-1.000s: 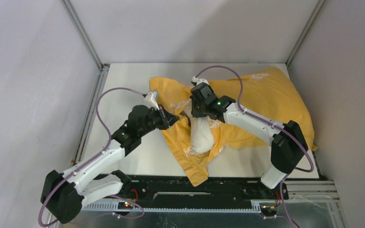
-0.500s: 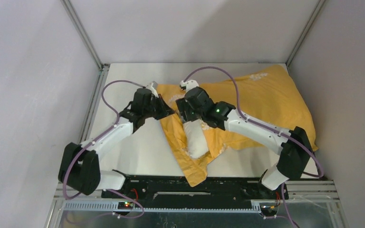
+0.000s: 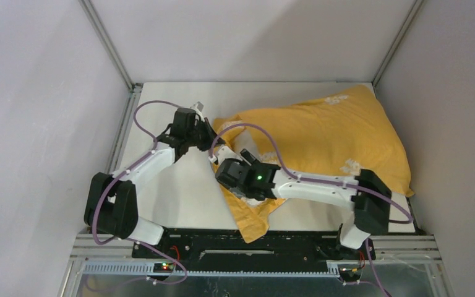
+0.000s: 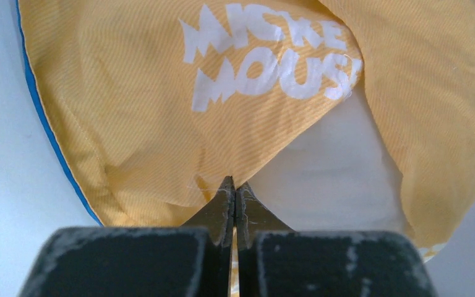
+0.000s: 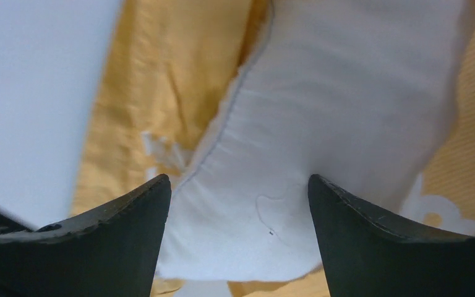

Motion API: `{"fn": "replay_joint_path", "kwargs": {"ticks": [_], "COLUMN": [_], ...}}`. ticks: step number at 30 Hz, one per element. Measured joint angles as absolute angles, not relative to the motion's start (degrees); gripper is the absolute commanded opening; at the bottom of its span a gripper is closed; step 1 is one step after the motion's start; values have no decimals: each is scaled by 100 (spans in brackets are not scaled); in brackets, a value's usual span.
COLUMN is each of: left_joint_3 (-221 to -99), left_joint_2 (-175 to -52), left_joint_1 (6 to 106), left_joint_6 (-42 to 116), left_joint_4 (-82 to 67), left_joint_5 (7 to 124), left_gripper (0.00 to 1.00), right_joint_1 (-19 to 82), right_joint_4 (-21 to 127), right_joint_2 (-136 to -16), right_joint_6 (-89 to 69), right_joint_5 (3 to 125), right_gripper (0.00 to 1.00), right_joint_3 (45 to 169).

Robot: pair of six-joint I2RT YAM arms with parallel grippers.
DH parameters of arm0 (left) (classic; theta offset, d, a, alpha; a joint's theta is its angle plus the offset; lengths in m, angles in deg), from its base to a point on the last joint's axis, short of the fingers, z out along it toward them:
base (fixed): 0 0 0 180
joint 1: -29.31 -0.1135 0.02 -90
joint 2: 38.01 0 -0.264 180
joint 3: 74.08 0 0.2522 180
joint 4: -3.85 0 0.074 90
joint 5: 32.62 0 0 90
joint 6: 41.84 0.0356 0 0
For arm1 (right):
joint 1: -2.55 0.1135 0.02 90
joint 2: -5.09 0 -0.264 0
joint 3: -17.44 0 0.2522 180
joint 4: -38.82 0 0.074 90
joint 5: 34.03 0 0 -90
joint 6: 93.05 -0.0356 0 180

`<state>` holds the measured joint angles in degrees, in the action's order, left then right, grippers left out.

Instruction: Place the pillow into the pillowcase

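Observation:
The orange-yellow pillowcase (image 3: 321, 130) lies bulging across the right and back of the table. My left gripper (image 3: 212, 131) is shut on its hem (image 4: 226, 176) at the opening, holding that edge up beside the white lettering (image 4: 266, 55). The white pillow (image 4: 334, 161) shows inside the mouth. In the top view most of it is hidden within the case. My right gripper (image 3: 238, 185) hovers at the near end of the pillow (image 5: 346, 93), open, with its fingers straddling the white fabric but not pinching it. Yellow pillowcase (image 5: 161, 80) lies at both sides.
Bare white table (image 3: 179, 204) lies left of the pillowcase, below the left arm. Grey walls close in the table on three sides. A loose yellow corner (image 3: 253, 226) hangs towards the black rail at the near edge.
My right gripper has opened, let go of the pillow and drawn back towards the near edge. The left gripper has pulled the hem back and left. Less white pillow shows from above.

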<state>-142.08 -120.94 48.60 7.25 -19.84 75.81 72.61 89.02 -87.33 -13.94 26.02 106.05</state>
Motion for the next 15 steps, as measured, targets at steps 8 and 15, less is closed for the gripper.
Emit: {"fn": "replay_joint_path", "kwargs": {"ticks": [8, 15], "left_joint_3": [-14293, -14293], "left_joint_2": [-12099, -12099], "left_joint_1": [4836, 4814], "left_joint_6": [874, 918], "left_joint_4": [-2172, -2275], "left_joint_5": [7573, 7531], "left_gripper": [0, 3], "right_joint_1": [7294, 6846], "right_joint_4": [9197, 9274], "right_joint_2": [-9977, -9815], "right_joint_6": [-1556, -1790], "right_joint_5": [1647, 2040], "right_gripper": [55, 0], "right_joint_3": [10468, 10463]}}
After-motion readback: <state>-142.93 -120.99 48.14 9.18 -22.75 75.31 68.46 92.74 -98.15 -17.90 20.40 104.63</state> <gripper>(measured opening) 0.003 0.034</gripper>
